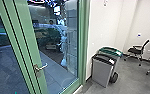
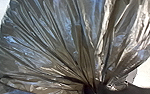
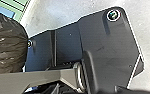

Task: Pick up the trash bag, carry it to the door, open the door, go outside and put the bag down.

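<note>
"Left end effector (image 2: 90,86): one, drawn in at the gathered neck of the trash bag (image 2: 51,47); judged to be holding it."

"And the right?"

"Right end effector: state unlisted; wide, narrow or loaded, I cannot tell."

"Entry for the load?"

"Dark film, shiny, full-bodied, pleats running into the grip. Location: at the left end effector, its bulge beside the robot's base plate (image 3: 103,42). Handling note: soft and likely to swing; thin film may tear if pinched high or jerked. Hold the neck firmly, drive gently, allow the bulge room beside the plate."

"Step in hand?"

"Carrying, by my judgement, with the door close ahead. Bag aloft or resting: I cannot tell."

"Next item out?"

"Handle (image 1: 44,66): one, metal lever, left of centre in the head view. Door (image 1: 29,40): green-edged, glazed, apparently closed. Approach note: stop square to it, near enough for the lever to be reached without leaning, bag held aside from the lever and the door's swing. Swing direction: not established."

"Obstacles?"

"Grey bin, black lid (image 1: 101,73): one, on wheels, right of the door frame (image 1: 82,37). Green-lidded bin (image 1: 111,51): one, just behind. Give both a margin when turning."

"Farthest?"

"Black chair (image 1: 136,50): one, well apart; no bearing on the route."
</note>
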Controlling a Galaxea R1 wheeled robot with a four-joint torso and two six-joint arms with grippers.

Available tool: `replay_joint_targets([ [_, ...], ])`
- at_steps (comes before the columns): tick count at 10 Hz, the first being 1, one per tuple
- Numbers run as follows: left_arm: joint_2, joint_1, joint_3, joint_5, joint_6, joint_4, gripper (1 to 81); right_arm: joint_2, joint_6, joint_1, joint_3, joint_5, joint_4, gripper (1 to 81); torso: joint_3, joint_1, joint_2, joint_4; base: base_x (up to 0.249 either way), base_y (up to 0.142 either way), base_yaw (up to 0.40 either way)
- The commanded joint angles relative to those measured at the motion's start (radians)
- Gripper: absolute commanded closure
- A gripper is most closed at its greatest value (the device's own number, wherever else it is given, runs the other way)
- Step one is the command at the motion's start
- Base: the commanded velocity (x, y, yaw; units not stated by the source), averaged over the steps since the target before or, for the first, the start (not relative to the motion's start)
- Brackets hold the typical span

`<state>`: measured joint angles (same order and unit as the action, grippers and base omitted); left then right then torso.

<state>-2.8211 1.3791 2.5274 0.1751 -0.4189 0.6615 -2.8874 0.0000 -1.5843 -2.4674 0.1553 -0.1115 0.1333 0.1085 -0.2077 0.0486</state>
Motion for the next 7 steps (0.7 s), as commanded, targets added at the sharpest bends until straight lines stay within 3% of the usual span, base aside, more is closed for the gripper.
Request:
replay_joint_targets([
  [1, 0.014, -0.059, -0.004, 0.078, -0.004, 0.001, 81.1, 0.003, -0.003, 0.042, 0.006, -0.056, 0.009, 1.0, 0.000, 0.000, 0.000, 0.000, 0.160, 0.000, 0.000],
  [4, 0.014, -0.059, -0.004, 0.078, -0.004, 0.001, 81.1, 0.003, -0.005, 0.042, 0.004, -0.057, 0.009, 1.0, 0.000, 0.000, 0.000, 0.000, 0.159, 0.000, 0.000],
  [7, 0.012, -0.059, -0.004, 0.078, -0.004, 0.001, 81.1, 0.003, -0.005, 0.042, 0.004, -0.057, 0.009, 1.0, 0.000, 0.000, 0.000, 0.000, 0.160, -0.067, 0.000],
])
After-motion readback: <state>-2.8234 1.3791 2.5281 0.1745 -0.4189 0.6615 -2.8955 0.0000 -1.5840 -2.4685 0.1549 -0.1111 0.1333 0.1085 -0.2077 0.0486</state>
